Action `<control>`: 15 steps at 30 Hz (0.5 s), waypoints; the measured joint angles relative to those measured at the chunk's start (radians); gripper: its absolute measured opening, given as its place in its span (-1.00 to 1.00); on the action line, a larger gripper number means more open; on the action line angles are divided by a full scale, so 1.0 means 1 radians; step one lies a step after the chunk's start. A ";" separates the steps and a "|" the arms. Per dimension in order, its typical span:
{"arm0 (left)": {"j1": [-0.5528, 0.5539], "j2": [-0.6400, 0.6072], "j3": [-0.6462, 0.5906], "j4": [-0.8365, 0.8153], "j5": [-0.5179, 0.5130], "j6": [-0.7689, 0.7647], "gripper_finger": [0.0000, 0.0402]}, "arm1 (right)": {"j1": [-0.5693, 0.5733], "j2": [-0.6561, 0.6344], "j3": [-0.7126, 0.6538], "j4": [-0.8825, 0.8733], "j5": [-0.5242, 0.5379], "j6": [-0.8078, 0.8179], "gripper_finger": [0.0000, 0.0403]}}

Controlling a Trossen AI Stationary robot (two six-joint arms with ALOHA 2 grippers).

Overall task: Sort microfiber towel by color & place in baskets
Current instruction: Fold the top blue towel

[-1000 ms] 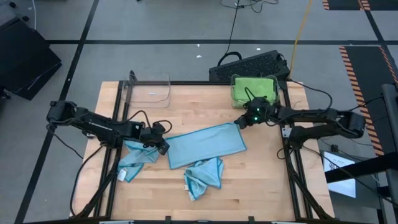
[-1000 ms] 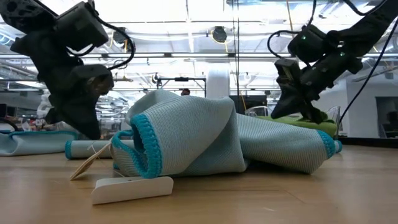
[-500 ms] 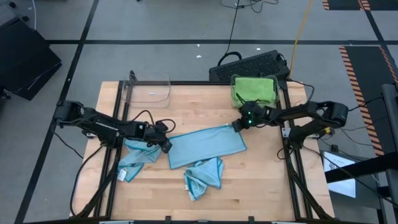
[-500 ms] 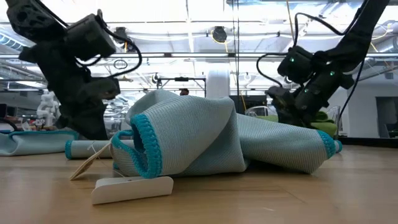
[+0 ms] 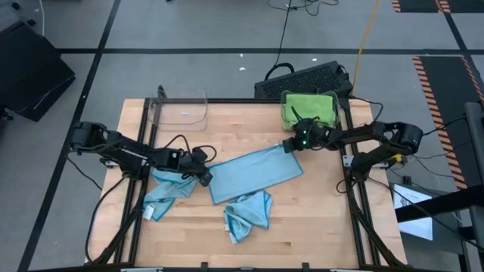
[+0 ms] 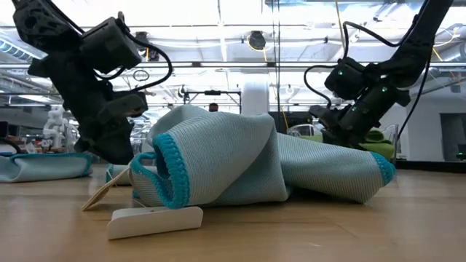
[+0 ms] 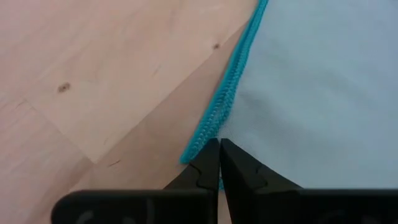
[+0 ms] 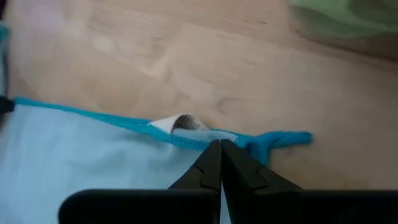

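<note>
Both grippers pinch two corners of the flat light-blue microfiber towel [image 5: 255, 174] mid-table, the left gripper [image 5: 206, 179] clamped on its far-left corner, the right gripper [image 5: 288, 146] on its far-right corner beside the green-filled clear plastic basket [image 5: 310, 108].

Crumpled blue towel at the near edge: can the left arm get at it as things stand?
Probably not yet: the left gripper is shut on the flat blue towel. The crumpled blue towel lies uncovered just beyond.
</note>
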 joint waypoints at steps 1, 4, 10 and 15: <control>0.000 0.000 -0.001 0.001 0.001 0.002 -0.91 | -0.001 0.000 -0.001 0.012 -0.015 0.000 -1.00; 0.002 -0.026 -0.005 -0.006 0.025 0.002 -0.91 | -0.001 -0.008 -0.001 0.043 -0.082 0.001 -1.00; 0.001 -0.139 -0.013 -0.052 0.065 -0.023 -0.91 | 0.001 -0.097 -0.001 -0.040 -0.115 0.004 -1.00; 0.001 -0.228 -0.010 -0.083 0.064 -0.051 -0.91 | -0.001 -0.210 -0.001 -0.184 -0.110 -0.004 -1.00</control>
